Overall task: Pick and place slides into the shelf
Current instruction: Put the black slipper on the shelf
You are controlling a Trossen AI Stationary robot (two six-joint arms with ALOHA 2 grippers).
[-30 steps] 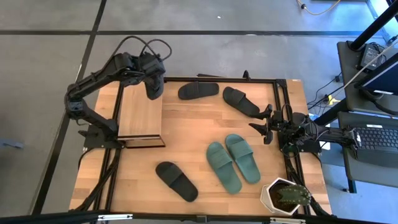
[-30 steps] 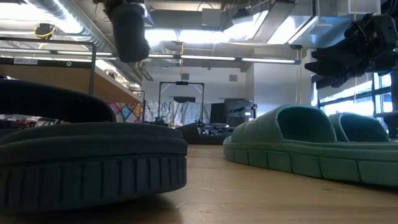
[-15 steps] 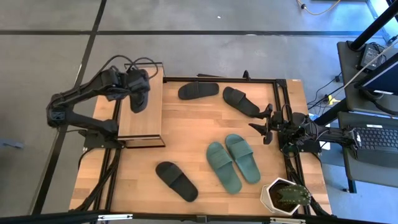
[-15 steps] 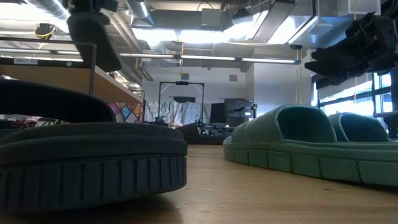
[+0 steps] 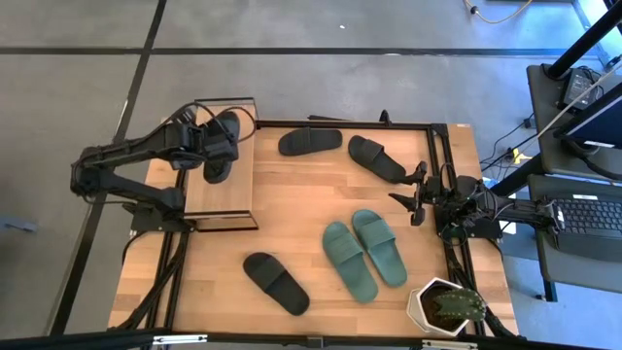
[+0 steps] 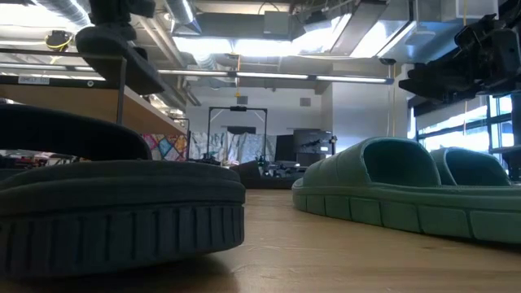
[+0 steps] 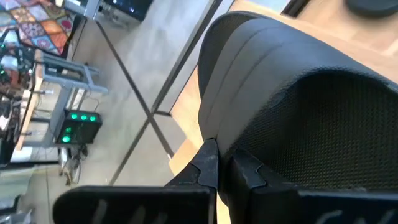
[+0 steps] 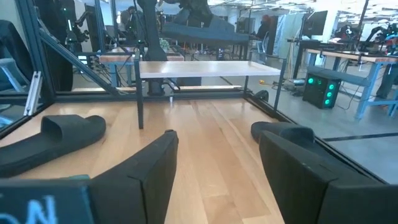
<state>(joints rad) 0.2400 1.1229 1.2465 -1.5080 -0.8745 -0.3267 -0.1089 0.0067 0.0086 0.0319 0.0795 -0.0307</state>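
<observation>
My left gripper (image 5: 202, 146) is shut on a black slide (image 5: 223, 144), which hovers over the shelf's (image 5: 220, 183) light top board near its far end. In the low view this slide (image 6: 112, 50) sits above the board (image 6: 73, 99). Three more black slides lie flat on the table, at the far side (image 5: 310, 141), right of that one (image 5: 377, 157), and near the front (image 5: 275, 282). The teal pair (image 5: 364, 253) lies side by side on its soles. My right gripper (image 5: 416, 194) waits open at the table's right edge. My left gripper pinches the black slide between its two fingers at a side edge (image 7: 210, 144). The fingers come slanting down from the table's left. The slide is lifted clear above the shelf's top board and lies nearly level, slightly slanted.
A potted plant in a white pot (image 5: 445, 306) stands at the near right corner. A black frame (image 5: 432, 146) runs round the table. Bare wood lies between the shelf and the teal pair.
My left gripper has carried the black slide from the shelf's right edge toward the table's left, over the top board. The slide has tipped from hanging upright to lying nearly level. The right arm has kept still.
</observation>
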